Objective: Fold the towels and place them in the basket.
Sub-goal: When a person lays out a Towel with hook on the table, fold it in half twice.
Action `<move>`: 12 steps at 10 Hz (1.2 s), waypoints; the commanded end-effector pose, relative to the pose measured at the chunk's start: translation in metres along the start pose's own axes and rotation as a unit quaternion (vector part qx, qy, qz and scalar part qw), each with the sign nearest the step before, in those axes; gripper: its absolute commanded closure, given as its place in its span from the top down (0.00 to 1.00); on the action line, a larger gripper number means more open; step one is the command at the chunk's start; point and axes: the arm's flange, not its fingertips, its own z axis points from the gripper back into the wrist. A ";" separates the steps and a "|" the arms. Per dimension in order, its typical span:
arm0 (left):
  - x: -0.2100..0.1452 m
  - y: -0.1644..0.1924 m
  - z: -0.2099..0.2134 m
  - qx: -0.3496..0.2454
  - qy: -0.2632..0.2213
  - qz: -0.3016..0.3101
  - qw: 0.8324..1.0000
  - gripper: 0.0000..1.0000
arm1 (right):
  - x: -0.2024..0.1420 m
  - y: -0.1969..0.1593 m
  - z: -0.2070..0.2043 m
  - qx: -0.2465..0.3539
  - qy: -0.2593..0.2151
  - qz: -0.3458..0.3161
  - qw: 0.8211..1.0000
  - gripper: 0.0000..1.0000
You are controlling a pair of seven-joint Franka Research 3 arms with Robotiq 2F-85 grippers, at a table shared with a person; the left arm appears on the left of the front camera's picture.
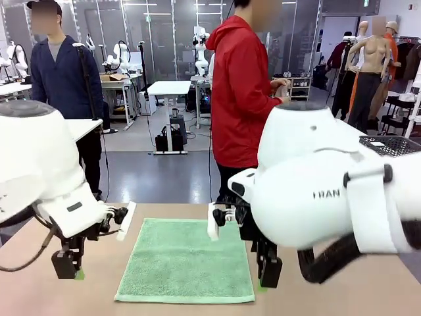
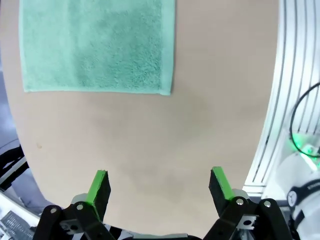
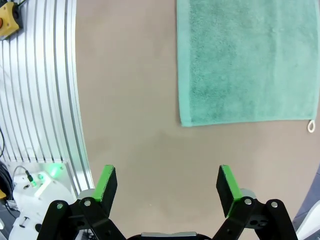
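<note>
Lying at lower centre: one green towel (image 1: pixel 185 260). Sitting at right edge: one mesh basket (image 1: pixel 393 145). Hovering low in frame: two grippers, left gripper (image 2: pixel 160 187) and right gripper (image 3: pixel 167 185). Standing at top: two people, person in red (image 1: pixel 240 99) and person in blue (image 1: pixel 62 72).

- Towel (image 1: pixel 184 260): plain mint green terry, small white loop tag (image 3: pixel 311 125)
- Table (image 1: pixel 33 296): even tan-brown
- Basket (image 1: pixel 395 145): dark grey mesh
- Left gripper (image 2: pixel 160 182) and right gripper (image 3: pixel 165 180): black, with bright green pads (image 2: pixel 98 181)
- Person's jacket (image 1: pixel 240 92): red

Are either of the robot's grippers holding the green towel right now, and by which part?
Nothing is held. The left gripper and right gripper are open above the bare table, apart from the green towel, which lies flat.
</note>
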 end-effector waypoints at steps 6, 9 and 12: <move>0.005 -0.031 -0.094 -0.027 -0.013 0.026 0.999 1.00 | 0.010 -0.010 -0.069 -0.001 0.014 -0.037 0.999 1.00; -0.002 -0.034 -0.117 -0.040 -0.030 0.011 0.999 1.00 | 0.001 -0.015 -0.098 0.007 0.025 -0.022 0.999 1.00; -0.002 -0.039 -0.129 -0.055 -0.051 -0.003 0.997 1.00 | -0.003 -0.016 -0.113 0.016 0.024 -0.005 1.000 1.00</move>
